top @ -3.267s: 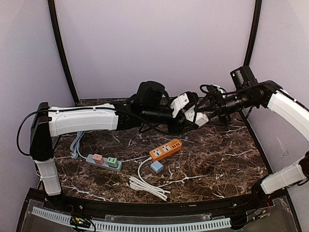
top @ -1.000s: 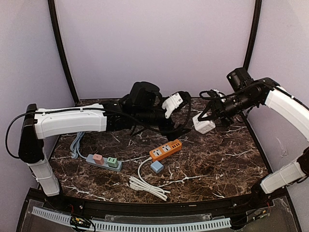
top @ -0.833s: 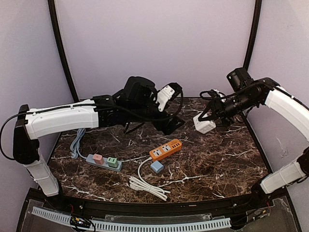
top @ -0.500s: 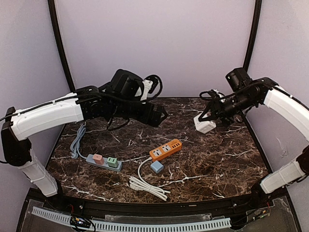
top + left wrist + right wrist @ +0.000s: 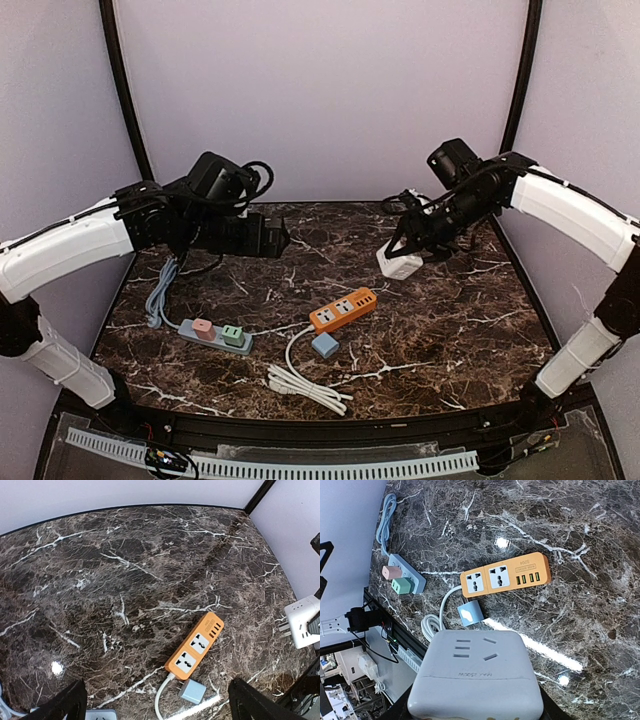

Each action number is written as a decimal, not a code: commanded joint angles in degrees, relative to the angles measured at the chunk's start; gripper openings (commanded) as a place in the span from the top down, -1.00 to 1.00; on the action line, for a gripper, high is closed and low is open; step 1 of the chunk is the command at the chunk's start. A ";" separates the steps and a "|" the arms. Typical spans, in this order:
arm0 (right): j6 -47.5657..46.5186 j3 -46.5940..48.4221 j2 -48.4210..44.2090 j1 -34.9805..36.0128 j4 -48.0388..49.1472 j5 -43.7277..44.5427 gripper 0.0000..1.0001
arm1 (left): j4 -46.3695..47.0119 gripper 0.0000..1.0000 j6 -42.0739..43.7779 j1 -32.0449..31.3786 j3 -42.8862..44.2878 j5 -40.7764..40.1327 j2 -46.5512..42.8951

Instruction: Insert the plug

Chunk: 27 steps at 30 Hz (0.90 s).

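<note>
Beneath right gripper (image 5: 403,255), orange power strip (image 5: 505,577) — white adapter (image 5: 476,672) clamped high for aligning; left gripper (image 5: 157,705) spread apart, empty.

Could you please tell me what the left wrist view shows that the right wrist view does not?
Only left wrist: the table's far edge and the left pincer, open. Only right wrist: pink plug, green plug, and the cube's socket face. Both: cube, orange strip, blue adapter.
</note>
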 commanded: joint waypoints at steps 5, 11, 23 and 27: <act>0.90 6.16 5.42 4.79 0.59 3.46 1.00 | 5.81 -0.97 -6.23 2.23 -12.30 0.28 -10.22; 1.28 11.49 10.91 7.77 -0.89 3.31 1.00 | 1.08 -0.97 -2.60 6.11 -9.38 2.50 -8.71; 1.33 25.30 24.27 13.59 -7.34 8.92 1.00 | -8.96 -0.97 9.52 7.59 -1.50 2.91 -4.66; 2.26 28.51 27.55 15.50 -8.78 10.03 1.00 | -10.40 -0.97 11.97 8.64 -0.89 3.84 -4.17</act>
